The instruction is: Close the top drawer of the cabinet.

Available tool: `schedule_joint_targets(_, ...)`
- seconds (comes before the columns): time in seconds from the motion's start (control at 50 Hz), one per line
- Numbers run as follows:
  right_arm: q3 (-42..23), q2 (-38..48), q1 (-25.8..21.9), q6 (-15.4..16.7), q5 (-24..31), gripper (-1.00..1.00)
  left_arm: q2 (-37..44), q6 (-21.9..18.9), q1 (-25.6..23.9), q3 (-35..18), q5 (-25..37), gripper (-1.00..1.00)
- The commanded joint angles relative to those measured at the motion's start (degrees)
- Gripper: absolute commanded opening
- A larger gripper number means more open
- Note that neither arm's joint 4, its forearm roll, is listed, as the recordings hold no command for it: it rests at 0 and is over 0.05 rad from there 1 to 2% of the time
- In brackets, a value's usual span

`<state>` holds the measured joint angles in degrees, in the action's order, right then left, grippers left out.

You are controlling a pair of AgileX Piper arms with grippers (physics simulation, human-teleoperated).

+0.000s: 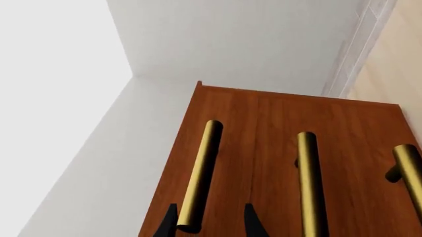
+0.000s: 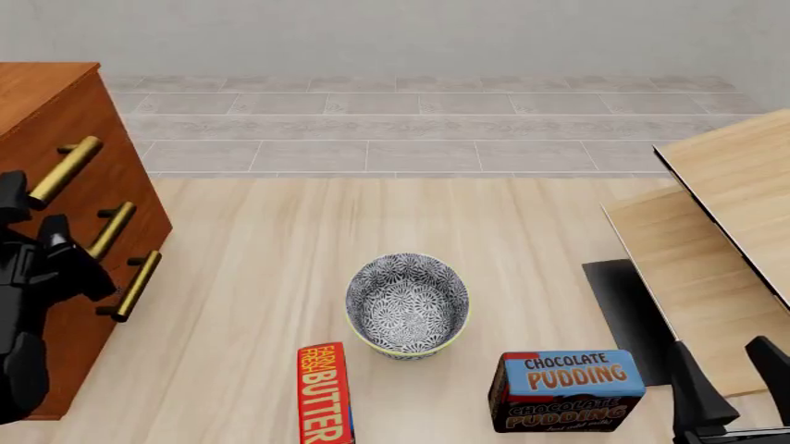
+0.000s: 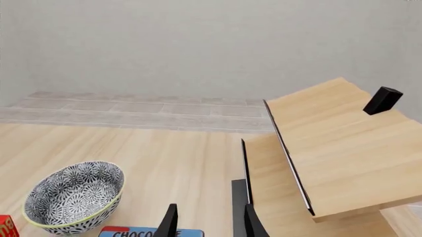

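The cabinet (image 2: 50, 92) stands at the table's far left, reddish-brown with three brass bar handles. The top drawer (image 1: 231, 143) has its front level with the drawer fronts below it; I see no gap. My left gripper (image 1: 209, 221) is open, its black fingers (image 1: 170, 224) on either side of the near end of the top drawer's handle (image 1: 201, 173). In the front view the left gripper (image 2: 25, 205) sits at that handle (image 2: 65, 171). My right gripper (image 3: 209, 222) is open and holds nothing, low at the front right (image 2: 728, 393).
A patterned bowl (image 2: 408, 305) sits mid-table. A red butter box (image 2: 325, 393) and a chocolate pudding box (image 2: 568, 388) lie near the front edge. Pale wood boards (image 2: 728, 213) slope at the right, beside a dark mat (image 2: 623, 314).
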<state>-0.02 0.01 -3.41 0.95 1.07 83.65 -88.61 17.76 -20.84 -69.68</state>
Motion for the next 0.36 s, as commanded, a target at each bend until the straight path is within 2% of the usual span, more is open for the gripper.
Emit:
schedule_joint_targets(0.02, 0.0, 0.0, -0.2, 0.2, -0.1, 1.0, -0.6, 0.1, 5.1, 0.1, -0.2, 1.0)
schedule_joint_targets(0.16, -0.1, 0.0, -0.4, 0.3, -0.4, 1.0, -1.0, 0.4, 5.8, 0.6, -0.2, 1.0)
schedule_joint_targets(0.24, -0.1, 0.0, -0.6, 0.3, -0.4, 1.0, -3.2, 1.5, 4.1, 2.9, -0.2, 1.0)
schedule_joint_targets(0.3, 0.0, 0.0, -0.8, 0.5, 0.5, 1.0, -5.1, 7.9, -2.0, 7.1, -0.2, 1.0)
schedule_joint_targets(0.32, 0.0, 0.0, -1.4, 0.4, 1.4, 1.0, -6.0, 13.3, -7.9, 10.0, -0.2, 1.0)
schedule_joint_targets(0.36, 0.0, 0.0, -1.4, 0.4, 1.4, 1.0, -6.1, 13.3, -7.9, 10.1, -0.2, 1.0)
